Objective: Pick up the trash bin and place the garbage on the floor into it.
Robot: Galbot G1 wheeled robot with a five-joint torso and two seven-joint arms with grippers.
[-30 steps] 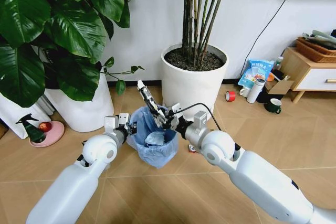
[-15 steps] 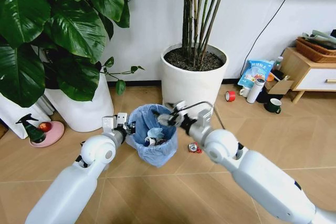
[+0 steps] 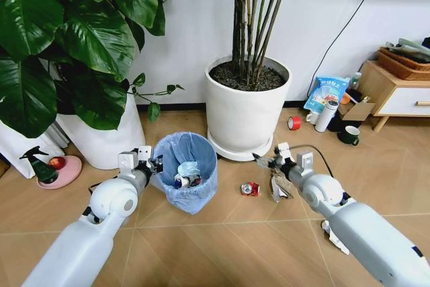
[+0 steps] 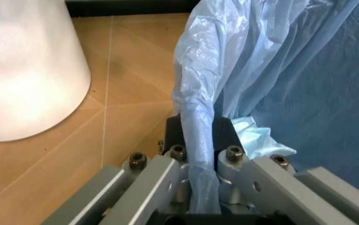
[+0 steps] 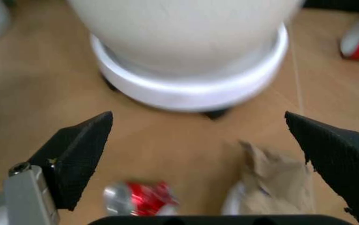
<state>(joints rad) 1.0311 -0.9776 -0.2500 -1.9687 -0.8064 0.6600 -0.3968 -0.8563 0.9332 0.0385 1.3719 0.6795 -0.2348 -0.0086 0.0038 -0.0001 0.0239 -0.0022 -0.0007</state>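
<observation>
Wood floor (image 3: 201, 247) litter is gathered: the trash bin (image 3: 185, 181) rim is pinched by the left gripper (image 3: 142, 163) for steadiness, while the right gripper (image 5: 198, 154) is spread wide above a red can (image 5: 140, 199).

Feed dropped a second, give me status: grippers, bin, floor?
Left gripper shut on bin rim. Right gripper open, above can and paper scrap. White pot close behind them.
</observation>
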